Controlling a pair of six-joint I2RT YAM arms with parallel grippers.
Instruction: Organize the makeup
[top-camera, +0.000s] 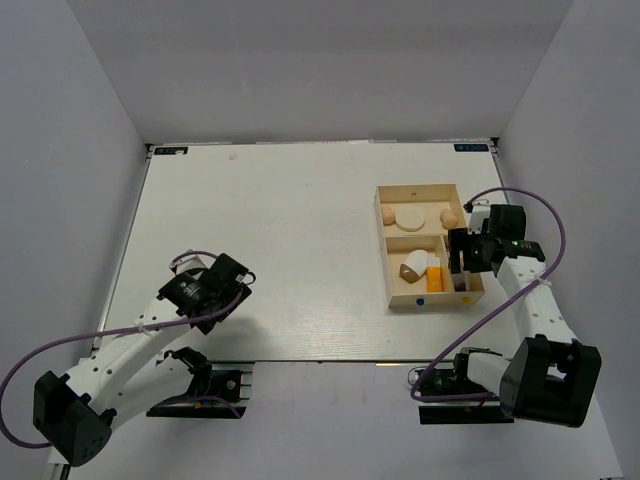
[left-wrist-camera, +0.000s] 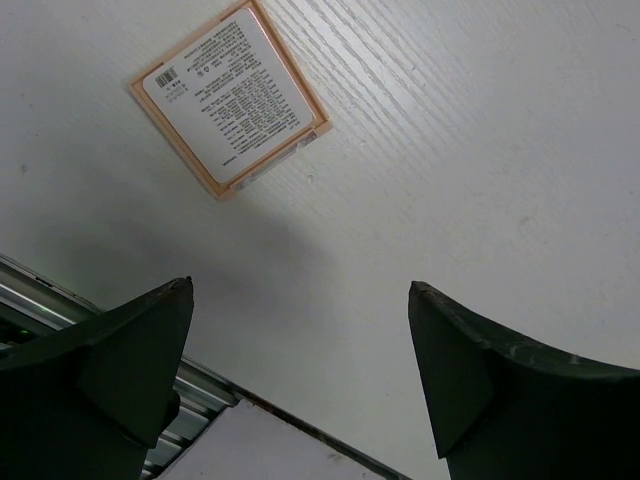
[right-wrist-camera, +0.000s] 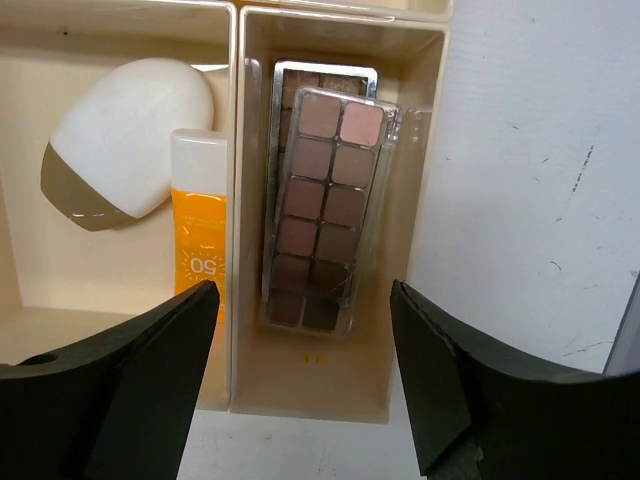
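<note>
The square pinkish compact (left-wrist-camera: 230, 100) lies label-up on the white table, ahead of my left gripper (left-wrist-camera: 300, 285), which is open and empty above the table's near edge. In the top view the left gripper (top-camera: 235, 280) is at the lower left. My right gripper (right-wrist-camera: 305, 290) hangs open over the near end of the box's narrow compartment, where the brown eyeshadow palette (right-wrist-camera: 325, 210) lies free. In the adjoining compartment are the orange tube (right-wrist-camera: 198, 225) and the white-and-brown teardrop sponge (right-wrist-camera: 125, 140). Two peach sponges (top-camera: 387, 213) (top-camera: 450, 216) and a round cream puff (top-camera: 409, 218) fill the back compartment.
The pale wooden box (top-camera: 432, 299) stands at the table's right, with the right gripper (top-camera: 460, 262) over its right side. A metal rail (left-wrist-camera: 60, 300) runs along the table's near edge under the left gripper. Grey walls enclose the table on three sides.
</note>
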